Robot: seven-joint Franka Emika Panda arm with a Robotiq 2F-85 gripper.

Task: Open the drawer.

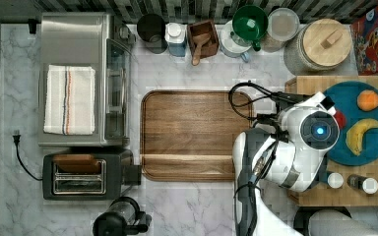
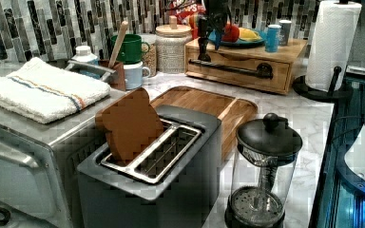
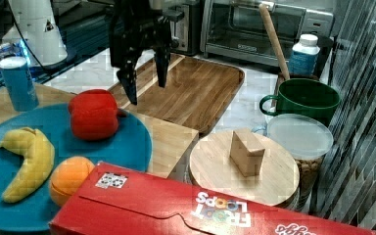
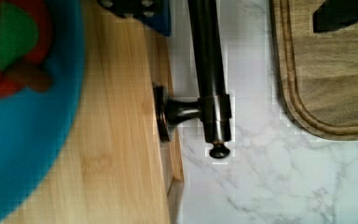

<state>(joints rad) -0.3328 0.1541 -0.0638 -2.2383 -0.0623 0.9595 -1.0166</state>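
Over marble counter, end effector [image 3: 146,83] spread wide, empty, above drawer [image 2: 237,71] handle [image 4: 209,70]

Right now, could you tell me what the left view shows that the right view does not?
Left view: the drawer front with its black handle, a toaster holding toast, a French press and a paper towel roll. Right view: the open gap between the fingers of the gripper. Both: the gripper itself, the tray, the green mug and the banana.
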